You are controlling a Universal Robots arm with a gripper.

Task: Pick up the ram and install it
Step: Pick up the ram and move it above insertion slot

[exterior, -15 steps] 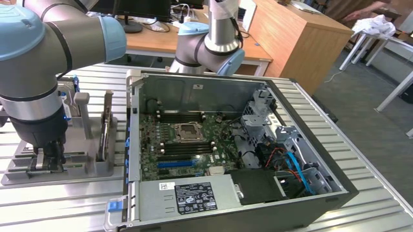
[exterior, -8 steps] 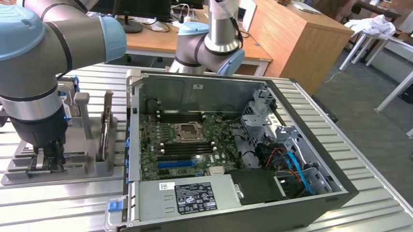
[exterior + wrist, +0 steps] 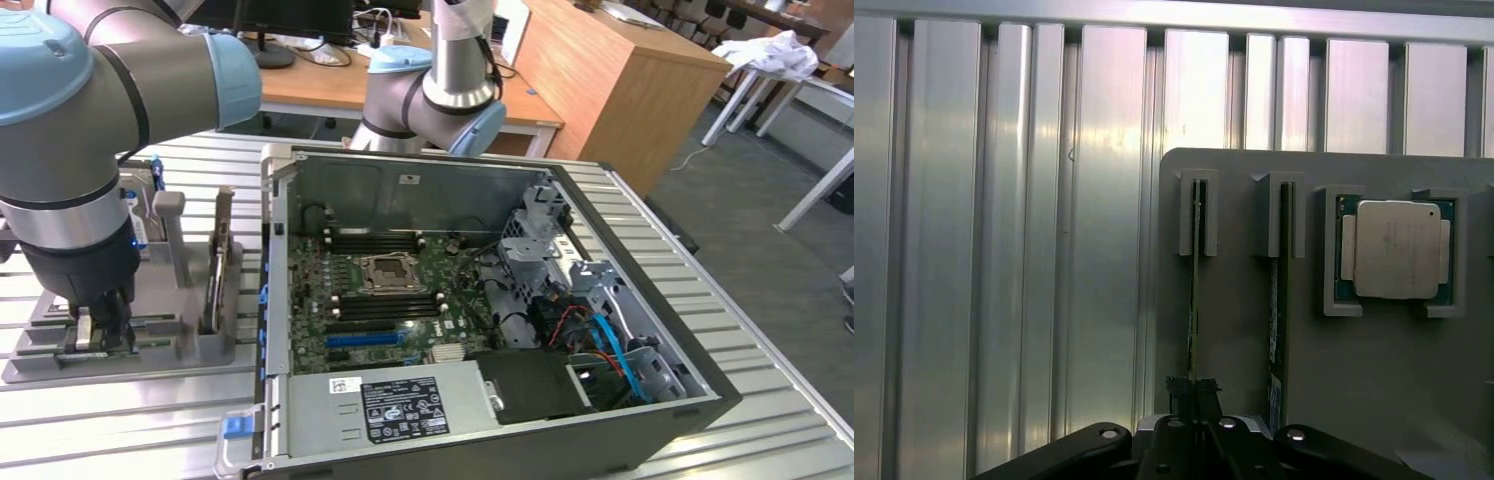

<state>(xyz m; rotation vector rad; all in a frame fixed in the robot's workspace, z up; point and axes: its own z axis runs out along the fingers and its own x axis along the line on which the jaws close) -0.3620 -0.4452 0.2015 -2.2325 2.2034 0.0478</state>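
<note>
- One gripper [image 3: 1193,392] is working at this station. Its fingers are standing drawn in narrow, pinching the exposed edge of the ram [image 3: 1194,290] from both faces.
- The ram is standing on edge in its groove of the grey holder [image 3: 1234,320] and is not yet lifted clear (its far end is sitting in the holder's notched post).
- Judgement on the grip: the pinch is looking centred across the thin board, which is what this step is calling for. Any lift is wanting to run straight out of the groove without twist, since so thin a board is likely to bind or flex if tilted.
- A second stick [image 3: 1275,300] is standing just beside it, parallel, in the neighbouring groove. The fingers are looking clear of it, and that gap is needing watching.
- The processor chip [image 3: 1397,250] is lying flat in its own pocket beyond that, untouched.
- The holder is resting on the slatted metal table [image 3: 1004,250].
- Farthest off, toward the exterior view's right, the open computer case [image 3: 400,185] is lying on its side. Its motherboard [image 3: 314,300] is exposed, with the memory slots [image 3: 380,240] flanking the socket.
</note>
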